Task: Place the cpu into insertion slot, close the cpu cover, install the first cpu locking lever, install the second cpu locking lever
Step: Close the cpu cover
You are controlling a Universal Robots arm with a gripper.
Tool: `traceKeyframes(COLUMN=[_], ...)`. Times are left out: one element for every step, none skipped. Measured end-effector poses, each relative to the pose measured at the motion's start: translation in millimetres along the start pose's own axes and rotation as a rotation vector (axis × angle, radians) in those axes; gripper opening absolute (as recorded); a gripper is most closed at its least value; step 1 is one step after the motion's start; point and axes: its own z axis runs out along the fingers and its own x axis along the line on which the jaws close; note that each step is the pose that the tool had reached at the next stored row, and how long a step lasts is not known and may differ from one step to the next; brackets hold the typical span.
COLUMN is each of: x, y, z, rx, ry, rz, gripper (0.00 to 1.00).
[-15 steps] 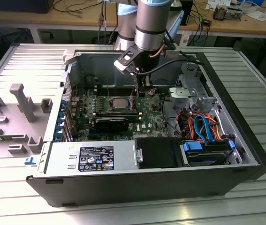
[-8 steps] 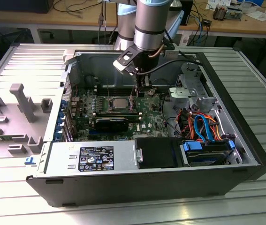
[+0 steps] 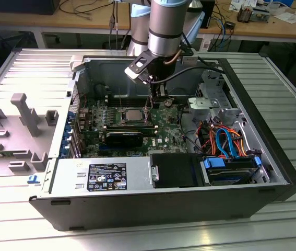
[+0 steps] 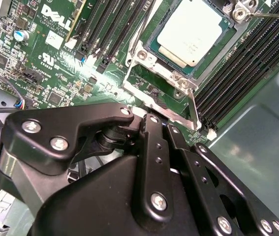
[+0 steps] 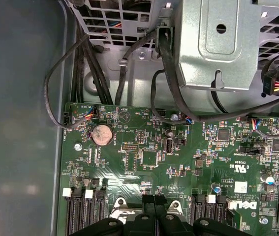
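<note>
The cpu (image 4: 191, 32) (image 3: 133, 113) lies in the insertion slot (image 4: 144, 96), its silvery top facing up. The cpu cover (image 4: 146, 56) stands open at the slot's edge, the chip uncovered. A thin lever wire (image 4: 194, 108) runs along the slot's near edge, and another rod (image 4: 272, 14) sticks out past the far corner. My gripper (image 3: 155, 107) hangs just to the exterior view's right of the slot, low over the green board. Its black fingers (image 5: 154, 211) stand pressed together, shut, with nothing visible between them. The fingertip (image 4: 148, 120) sits close to the near lever wire; contact cannot be told.
Long black memory slots (image 4: 257, 54) flank the socket. A black graphics card (image 3: 124, 138) lies in front of it, a silver drive cage (image 3: 213, 99) and coloured cables (image 3: 226, 141) to the right. The power supply (image 3: 101, 175) fills the case's front. Case walls (image 3: 77, 78) enclose everything.
</note>
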Motion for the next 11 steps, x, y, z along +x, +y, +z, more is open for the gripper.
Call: traceKeyframes(x=[0.0,0.0,0.0,0.0,0.1,0.1,0.1,0.2,0.2,0.2,0.3], y=[0.0,-0.1,-0.3,-0.7,-1.3,-1.8,-2.4,-2.9,-3.2,-3.6,-4.0], z=[0.0,0.0,0.0,0.0,0.0,0.0,0.0,0.0,0.1,0.1,0.1], rx=[0.0,0.0,0.0,0.0,0.0,0.0,0.0001,0.0,0.0,0.0,0.0], ry=[0.0,0.0,0.0,0.0,0.0,-0.0001,-0.0001,0.0,0.0,0.0,0.0], rz=[0.0,0.0,0.0,0.0,0.0,0.0,0.0,0.0,0.0,0.0,0.0], gripper=[0.11,0.11,0.11,0.11,0.11,0.11,0.11,0.11,0.11,0.11,0.11])
